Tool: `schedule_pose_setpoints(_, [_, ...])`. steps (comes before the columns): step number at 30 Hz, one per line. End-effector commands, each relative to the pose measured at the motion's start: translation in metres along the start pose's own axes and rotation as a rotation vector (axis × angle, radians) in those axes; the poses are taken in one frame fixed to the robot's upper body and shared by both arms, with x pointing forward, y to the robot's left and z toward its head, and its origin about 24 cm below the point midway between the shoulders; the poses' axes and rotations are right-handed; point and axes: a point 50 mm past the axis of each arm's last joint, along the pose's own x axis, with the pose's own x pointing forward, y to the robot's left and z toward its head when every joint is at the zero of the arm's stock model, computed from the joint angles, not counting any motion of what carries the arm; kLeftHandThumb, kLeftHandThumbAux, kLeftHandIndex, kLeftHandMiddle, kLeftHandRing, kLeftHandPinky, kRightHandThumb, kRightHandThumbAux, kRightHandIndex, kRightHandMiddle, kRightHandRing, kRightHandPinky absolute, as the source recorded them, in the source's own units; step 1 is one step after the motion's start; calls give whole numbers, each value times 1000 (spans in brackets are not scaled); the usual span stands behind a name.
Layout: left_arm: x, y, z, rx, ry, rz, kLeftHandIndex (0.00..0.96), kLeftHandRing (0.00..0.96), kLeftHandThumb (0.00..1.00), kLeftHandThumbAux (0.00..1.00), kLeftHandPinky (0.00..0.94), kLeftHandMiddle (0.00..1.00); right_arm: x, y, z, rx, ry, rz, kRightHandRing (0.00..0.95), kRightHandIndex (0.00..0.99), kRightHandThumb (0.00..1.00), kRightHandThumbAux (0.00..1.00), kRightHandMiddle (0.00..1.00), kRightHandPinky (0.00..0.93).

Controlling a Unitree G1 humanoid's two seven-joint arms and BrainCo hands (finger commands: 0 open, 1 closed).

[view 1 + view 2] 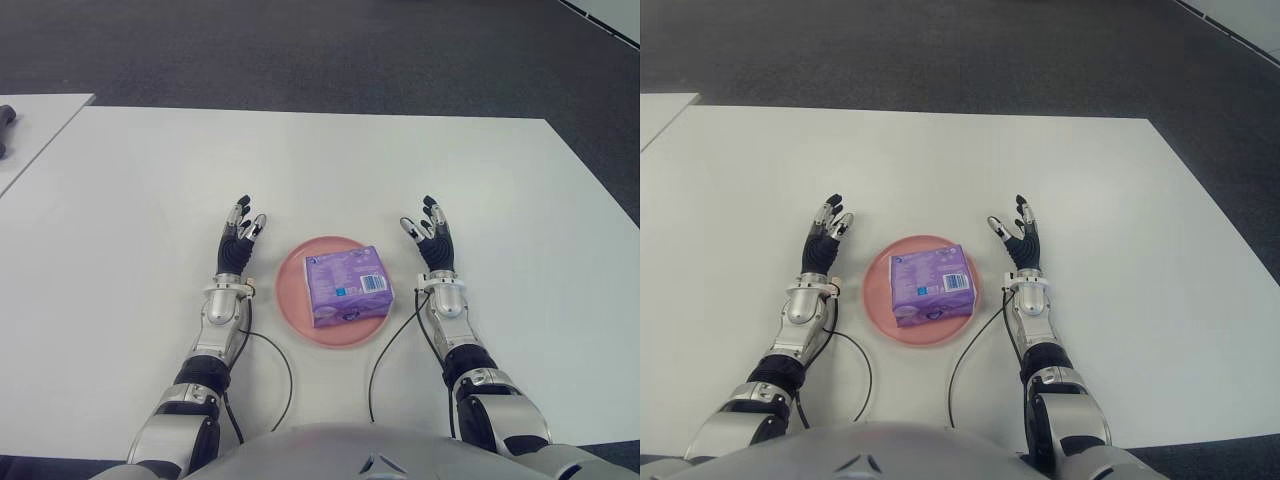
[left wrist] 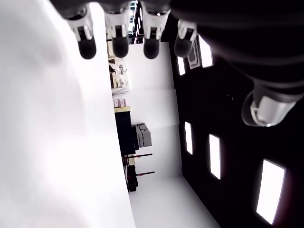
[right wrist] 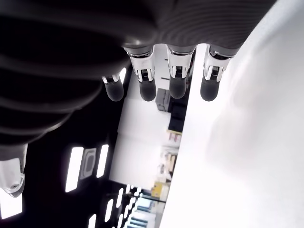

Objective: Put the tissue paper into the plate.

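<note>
Tissue paper, a purple rectangular plastic-wrapped pack (image 1: 347,285), lies inside the round pink plate (image 1: 292,295), slightly turned, with one corner reaching the plate's right rim. So the placing looks finished, and I judge that nothing remains of the task. Nearest to the robot, two thin black cables (image 1: 276,370) curve over the white table (image 1: 120,220). The left hand (image 1: 240,240) shows just beside the plate on its left, the right hand (image 1: 430,235) on its right. Both hands have the fingers stretched out and hold nothing. Beyond the table, dark grey carpet floor (image 1: 300,50) is seen.
</note>
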Motion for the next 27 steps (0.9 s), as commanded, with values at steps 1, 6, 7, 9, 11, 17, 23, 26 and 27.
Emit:
schedule_pose_setpoints(1, [-3, 2, -4, 19, 16, -5, 0, 0, 0, 379, 0, 0, -22, 2, -28, -2, 141, 6, 0, 0, 50, 472, 0, 0])
schedule_pose_setpoints(6, [-3, 3, -3, 20, 12, -7, 0, 0, 0, 376, 0, 0, -22, 2, -28, -1, 143, 8, 0, 0, 52, 471, 0, 0])
schedule_pose_setpoints(7, [-3, 3, -3, 19, 11, -7, 0, 0, 0, 376, 0, 0, -22, 2, -28, -1, 143, 9, 0, 0, 52, 470, 0, 0])
schedule_pose_setpoints(9, [-3, 3, -3, 19, 11, -6, 0, 0, 0, 375, 0, 0, -22, 2, -29, -1, 144, 9, 0, 0, 52, 470, 0, 0])
schedule_pose_setpoints(11, [-3, 3, -3, 19, 11, -6, 0, 0, 0, 374, 0, 0, -22, 2, -29, -1, 144, 9, 0, 0, 52, 470, 0, 0])
schedule_pose_setpoints(17, [-3, 3, -4, 16, 15, -4, 0, 0, 0, 377, 0, 0, -23, 1, -30, 3, 157, 10, 0, 0, 52, 471, 0, 0])
schedule_pose_setpoints(23, [-2, 2, -4, 19, 14, -1, 0, 0, 0, 378, 0, 0, -24, 2, -32, 8, 163, 10, 0, 0, 49, 472, 0, 0])
schedule_pose_setpoints(26, [-3, 2, -3, 22, 12, -1, 0, 0, 0, 380, 0, 0, -25, 2, -31, 12, 161, 11, 0, 0, 46, 472, 0, 0])
schedule_pose_setpoints(27, [-3, 2, -3, 22, 12, -2, 0, 0, 0, 381, 0, 0, -25, 3, -31, 16, 158, 13, 0, 0, 45, 472, 0, 0])
